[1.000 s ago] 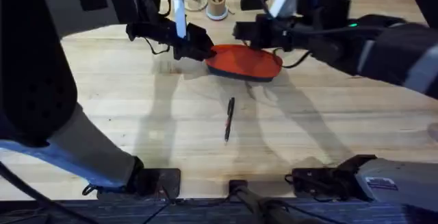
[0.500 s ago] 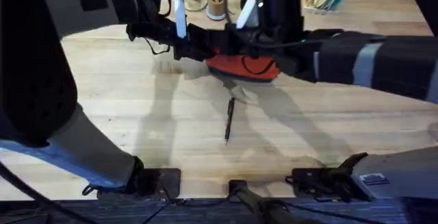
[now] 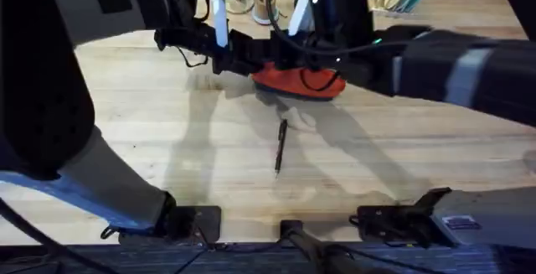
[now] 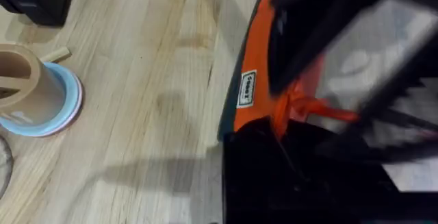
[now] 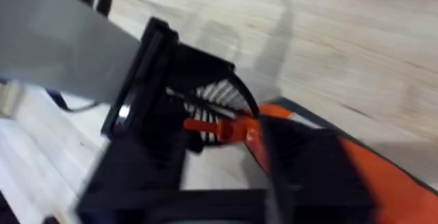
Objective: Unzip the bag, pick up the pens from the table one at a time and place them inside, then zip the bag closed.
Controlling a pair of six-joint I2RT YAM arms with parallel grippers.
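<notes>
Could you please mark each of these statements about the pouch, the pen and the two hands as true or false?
1. The slim black pen lies on the light wooden table, apart from the oval orange fabric pouch. True.
2. The pen is already inside the pouch. False; it lies on the table nearer the arm bases.
3. Both hands are at the pouch's left end: the left hand and the right hand. True.
4. A beige cup on a blue base stands on the pouch. False; it stands on the table beside it.
</notes>
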